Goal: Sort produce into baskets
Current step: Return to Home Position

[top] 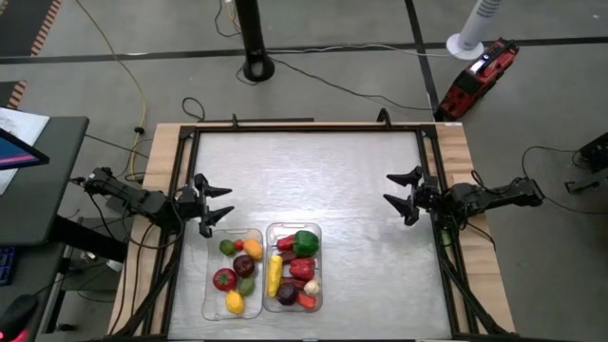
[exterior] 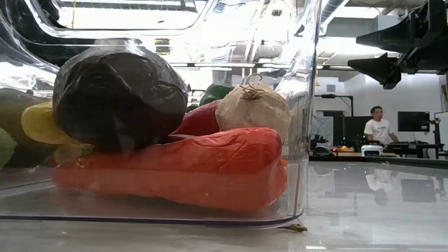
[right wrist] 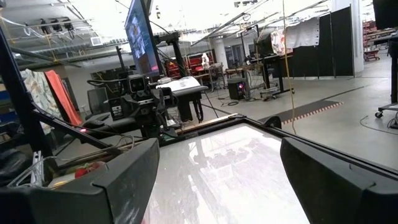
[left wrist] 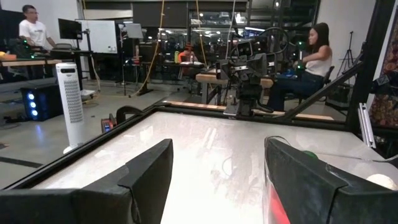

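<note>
Two clear baskets stand side by side on the table's near half, the left basket and the right basket. The left one holds round produce: a red tomato, a dark apple, a lemon. The right one holds a green pepper, red peppers and an eggplant. The low view looks through its wall at the eggplant lying on an orange-red piece. My left gripper hovers open at the table's left edge, just beyond the left basket. My right gripper hovers open at the right edge.
A black frame rail runs around the pale tabletop, whose far and right parts lie bare. Beyond the table stand a white fan and a red device. People sit at desks in the room behind.
</note>
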Action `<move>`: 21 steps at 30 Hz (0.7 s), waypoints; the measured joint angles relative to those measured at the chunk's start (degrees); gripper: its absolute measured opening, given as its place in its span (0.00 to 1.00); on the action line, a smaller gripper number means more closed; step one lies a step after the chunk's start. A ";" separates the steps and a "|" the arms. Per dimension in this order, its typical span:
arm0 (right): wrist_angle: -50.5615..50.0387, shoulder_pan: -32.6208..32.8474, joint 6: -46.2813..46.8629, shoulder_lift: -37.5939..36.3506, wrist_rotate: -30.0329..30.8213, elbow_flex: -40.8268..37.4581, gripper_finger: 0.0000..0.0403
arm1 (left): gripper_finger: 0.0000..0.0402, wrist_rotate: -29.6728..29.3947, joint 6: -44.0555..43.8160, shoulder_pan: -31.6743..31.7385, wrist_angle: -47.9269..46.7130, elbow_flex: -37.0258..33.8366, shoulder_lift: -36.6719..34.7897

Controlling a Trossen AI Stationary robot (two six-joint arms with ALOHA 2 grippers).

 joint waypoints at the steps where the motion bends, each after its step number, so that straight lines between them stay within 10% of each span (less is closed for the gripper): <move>1: 0.00 0.00 -0.01 0.00 0.01 0.00 0.89 | 0.60 0.00 -0.01 0.02 0.00 0.00 -0.02; 21: -0.01 0.00 -0.02 0.00 0.00 0.00 0.89 | 0.60 0.01 -0.01 0.00 0.00 0.00 -0.01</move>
